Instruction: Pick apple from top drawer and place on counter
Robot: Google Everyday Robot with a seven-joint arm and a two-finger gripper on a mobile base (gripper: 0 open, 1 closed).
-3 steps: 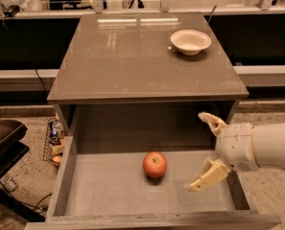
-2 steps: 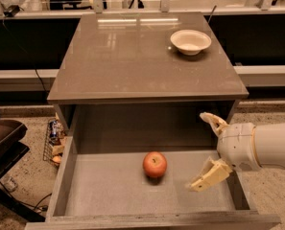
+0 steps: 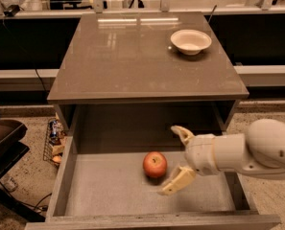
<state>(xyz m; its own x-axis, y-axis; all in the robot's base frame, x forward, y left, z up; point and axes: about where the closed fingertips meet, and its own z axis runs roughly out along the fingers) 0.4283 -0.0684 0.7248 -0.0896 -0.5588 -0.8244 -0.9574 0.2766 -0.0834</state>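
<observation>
Gripper (image 3: 177,158) hangs in the top drawer (image 3: 108,193), fingers spread wide; apple (image 3: 155,165) sits just beside it. Bowl (image 3: 191,41) is on the counter (image 3: 132,56).

A small red apple (image 3: 155,165) with a yellowish patch rests on the matte grey floor of the pulled-out drawer (image 3: 103,188), a little right of centre. The glossy grey-brown desk (image 3: 132,56) lies flat at the apple's 12 o'clock. The end effector (image 3: 179,158) hangs just beside the apple at 3 o'clock, jaws spread wide.
</observation>
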